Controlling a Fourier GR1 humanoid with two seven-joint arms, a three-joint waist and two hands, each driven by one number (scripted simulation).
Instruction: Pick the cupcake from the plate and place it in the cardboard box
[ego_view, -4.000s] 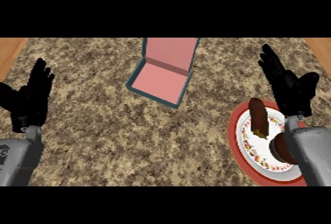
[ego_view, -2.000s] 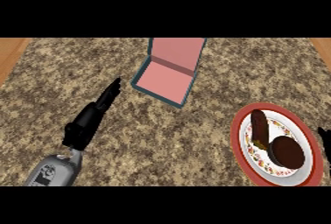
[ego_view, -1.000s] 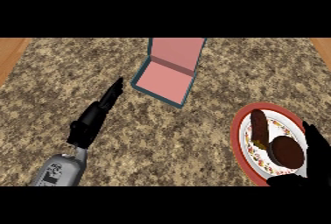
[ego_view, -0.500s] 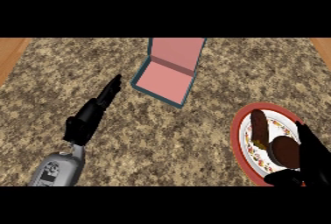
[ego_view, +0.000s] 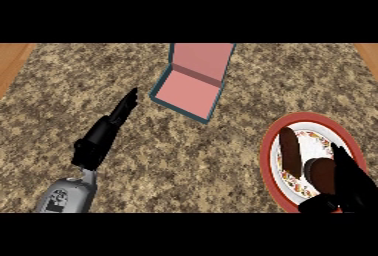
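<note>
Since the last half second your right hand (ego_view: 353, 185) has moved only slightly over the plate (ego_view: 264, 159). The cupcake (ego_view: 321, 175) sits on the plate's lower right, beside a long brown pastry (ego_view: 289, 152). Your fingers lie straight along the cupcake's right side with the thumb below it, not closed round it; whether they touch it is hard to tell. The cardboard box (ego_view: 188, 92) lies open, well apart at upper centre. Your left hand (ego_view: 103, 135) hovers over the counter (ego_view: 184, 165), straight-fingered and holding nothing.
</note>
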